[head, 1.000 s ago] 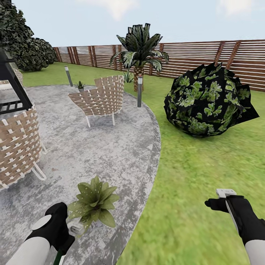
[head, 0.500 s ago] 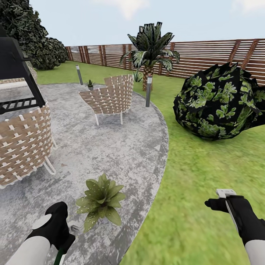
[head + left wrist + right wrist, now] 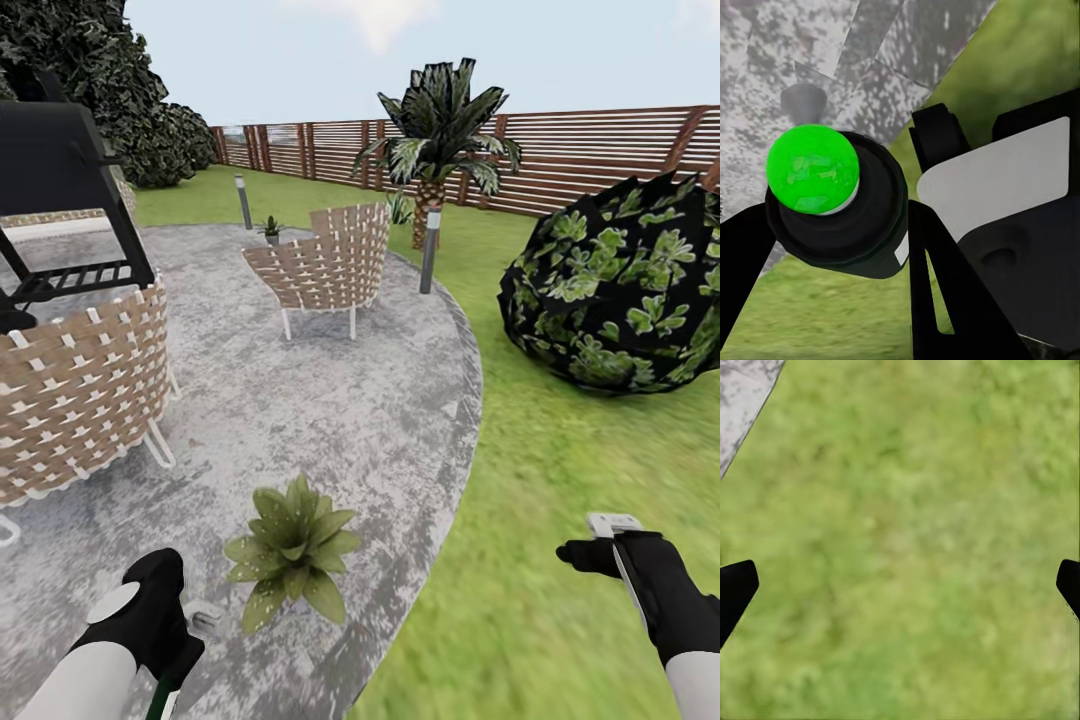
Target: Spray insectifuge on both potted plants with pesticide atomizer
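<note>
- The left gripper (image 3: pixel 195 625) was clamped on the pesticide atomizer (image 3: pixel 832 199), its bright green cap facing the wrist camera and its dark body caught between the black fingers.
- The right gripper (image 3: pixel 612 545) hung over the lawn (image 3: pixel 560 470) with its fingers spread wide and nothing between them.
- Just beside the left gripper, one potted plant (image 3: pixel 293 550) sat on the grey patio (image 3: pixel 330 400); spraying well likely meant aiming the nozzle over the whole rosette, not one edge.
- A woven chair (image 3: pixel 75 400) stood near on the left; it seemed not to block the spray.
- Farther off, a second chair (image 3: pixel 325 265) partly screened a small plant (image 3: pixel 270 229), perhaps the second target, beside a lamp post (image 3: pixel 243 200).
- A palm (image 3: pixel 440 130), a dark bush (image 3: pixel 625 285) and the slatted fence (image 3: pixel 590 160) closed the scene.
</note>
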